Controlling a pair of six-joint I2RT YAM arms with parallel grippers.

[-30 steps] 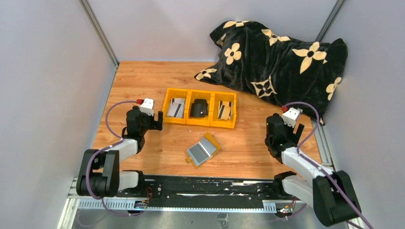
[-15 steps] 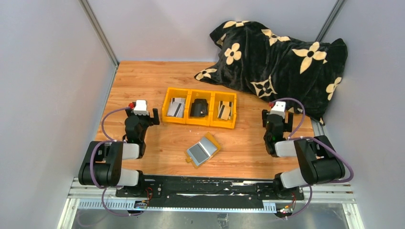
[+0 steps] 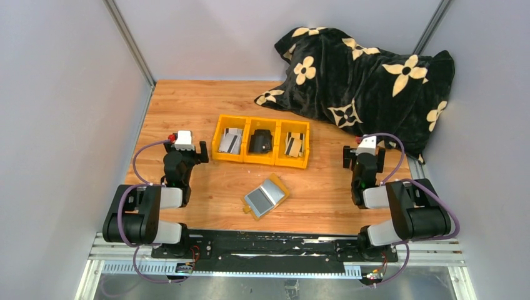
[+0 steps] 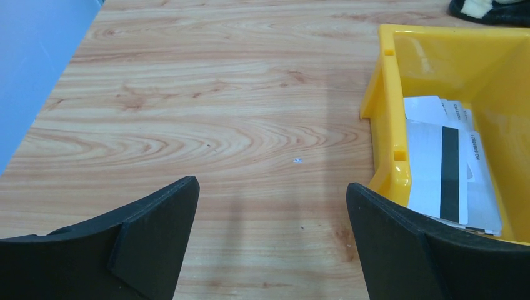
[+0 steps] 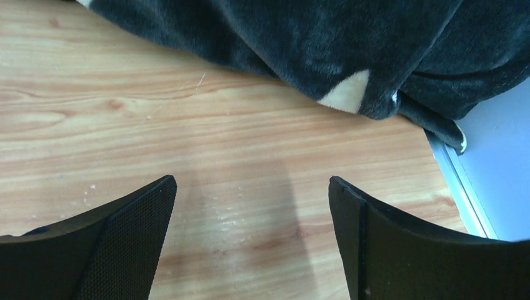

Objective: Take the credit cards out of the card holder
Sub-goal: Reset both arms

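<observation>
The card holder (image 3: 266, 196) lies open on the wood near the front middle, mustard-yellow with a grey face up. I cannot tell whether that face is a card. Pale credit cards (image 3: 230, 141), one with a black stripe (image 4: 449, 170), lie in the left bin of the yellow tray (image 3: 217, 134). More cards (image 3: 295, 144) lie in its right bin. My left gripper (image 3: 186, 150) is open just left of the tray, its jaws wide over bare wood (image 4: 272, 187). My right gripper (image 3: 366, 155) is open at the right side, with nothing between its fingers (image 5: 251, 184).
A black pouch (image 3: 260, 142) fills the tray's middle bin. A black blanket with cream flowers (image 3: 369, 72) is heaped at the back right, its edge (image 5: 300, 44) just ahead of my right gripper. Grey walls close in both sides. The tray's wall (image 4: 382, 119) is right of my left fingers.
The left arm has barely moved; the right wrist moved left and away, then drifted slightly right. The card holder and tray have not moved. Both grippers stayed open.
</observation>
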